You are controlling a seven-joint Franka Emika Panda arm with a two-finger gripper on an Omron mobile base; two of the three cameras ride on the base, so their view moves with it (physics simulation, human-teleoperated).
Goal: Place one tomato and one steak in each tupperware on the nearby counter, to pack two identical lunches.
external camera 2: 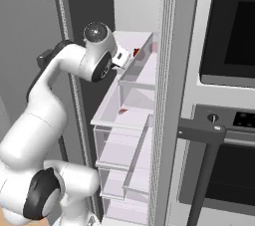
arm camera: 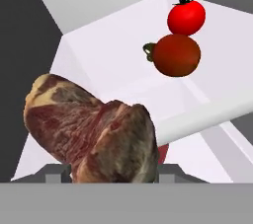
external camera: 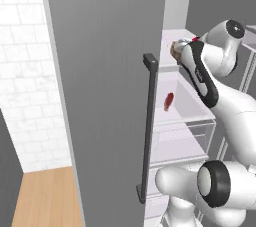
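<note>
A marbled brown-red steak (arm camera: 94, 134) sits right between my gripper's (arm camera: 113, 171) two fingertips in the hand view, and the jaws are shut on it. In the left base view that steak (external camera: 176, 50) shows at the hand, inside the open fridge at the upper shelf. Two tomatoes lie further back on the white shelf, a bright red tomato (arm camera: 186, 16) and a darker tomato (arm camera: 175, 55) in front of it. A second steak (external camera: 169, 101) lies on the shelf below, also seen as a small red steak (external camera 2: 123, 111). The tupperware is out of view. A strip of wooden floor (external camera: 45, 196) shows at the lower left.
The grey fridge door (external camera: 110, 96) with its dark bar handle (external camera: 148, 121) stands open to the left of the arm. Clear drawers (external camera 2: 124, 155) sit below the shelves. A built-in oven (external camera 2: 229, 31) with a dark handle (external camera 2: 201, 133) is to the right.
</note>
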